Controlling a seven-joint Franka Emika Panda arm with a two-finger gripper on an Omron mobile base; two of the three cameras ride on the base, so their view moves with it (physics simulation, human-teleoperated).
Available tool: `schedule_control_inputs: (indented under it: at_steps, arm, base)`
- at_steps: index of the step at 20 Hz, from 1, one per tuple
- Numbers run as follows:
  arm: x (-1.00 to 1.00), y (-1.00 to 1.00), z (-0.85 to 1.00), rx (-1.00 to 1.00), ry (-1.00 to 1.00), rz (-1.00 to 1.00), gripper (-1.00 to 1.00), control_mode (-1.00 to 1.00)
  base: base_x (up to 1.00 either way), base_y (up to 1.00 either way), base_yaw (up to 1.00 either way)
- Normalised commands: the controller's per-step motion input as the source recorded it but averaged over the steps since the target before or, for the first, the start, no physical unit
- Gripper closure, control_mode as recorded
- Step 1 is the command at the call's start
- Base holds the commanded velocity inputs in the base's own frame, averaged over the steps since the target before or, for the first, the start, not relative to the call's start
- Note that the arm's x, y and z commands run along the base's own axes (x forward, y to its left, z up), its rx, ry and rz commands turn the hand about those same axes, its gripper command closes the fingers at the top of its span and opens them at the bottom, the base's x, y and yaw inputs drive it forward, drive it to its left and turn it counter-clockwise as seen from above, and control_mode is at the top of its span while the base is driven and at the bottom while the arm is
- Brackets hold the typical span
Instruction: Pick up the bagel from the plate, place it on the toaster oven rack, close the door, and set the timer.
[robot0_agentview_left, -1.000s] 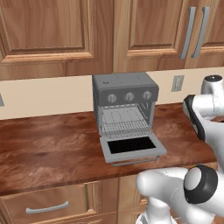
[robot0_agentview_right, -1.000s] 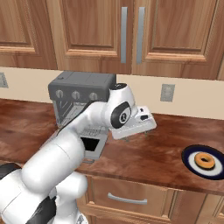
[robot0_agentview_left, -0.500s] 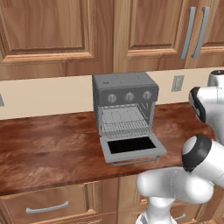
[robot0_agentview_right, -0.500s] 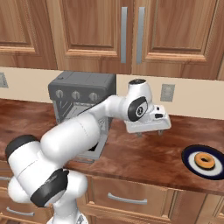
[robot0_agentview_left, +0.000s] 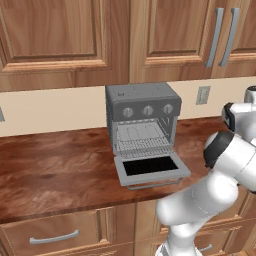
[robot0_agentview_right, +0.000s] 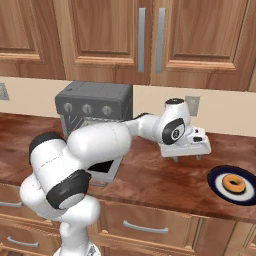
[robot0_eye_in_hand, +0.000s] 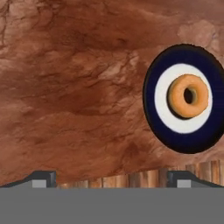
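Observation:
The tan-orange bagel (robot0_agentview_right: 233, 184) lies in the middle of the dark blue plate (robot0_agentview_right: 216, 179) on the counter at the far right. My gripper (robot0_agentview_right: 186, 158) hovers above the counter just left of the plate, open and holding nothing. In the hand view the bagel (robot0_eye_in_hand: 189, 95) and the plate (robot0_eye_in_hand: 153, 116) sit at the right, off to the side of my gripper (robot0_eye_in_hand: 111, 179). The grey toaster oven (robot0_agentview_left: 142, 102) stands at the back with its door (robot0_agentview_left: 151, 167) dropped flat. Its wire rack (robot0_agentview_left: 142, 145) is bare.
The brown wooden counter (robot0_agentview_left: 50, 170) runs wide to the left of the oven. A wall outlet (robot0_agentview_right: 192, 105) sits behind the gripper. Wooden cabinets hang above, and drawers (robot0_agentview_right: 142, 227) lie below the counter's front edge. My arm crosses in front of the oven in the right base view.
My arm has swung to the right, away from the oven and toward the plate. The gripper has stayed open. The bagel and the oven door have not moved.

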Motion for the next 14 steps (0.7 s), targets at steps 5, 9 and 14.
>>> schedule_control_inputs:
  at_steps: [5, 9, 14]
  arm:
    - [0.0, -0.44, -0.38, 0.0, 0.0, 0.0, -1.0, -1.0]
    - [0.0, -0.34, -0.17, 0.0, 0.0, 0.0, -1.0, -1.0]
    - [0.0, -0.26, -0.1, 0.0, 0.0, 0.0, -1.0, -1.0]
  base:
    - [0.0, 0.0, 0.0]
    - [0.0, 0.0, 0.0]
    - [0.0, 0.0, 0.0]
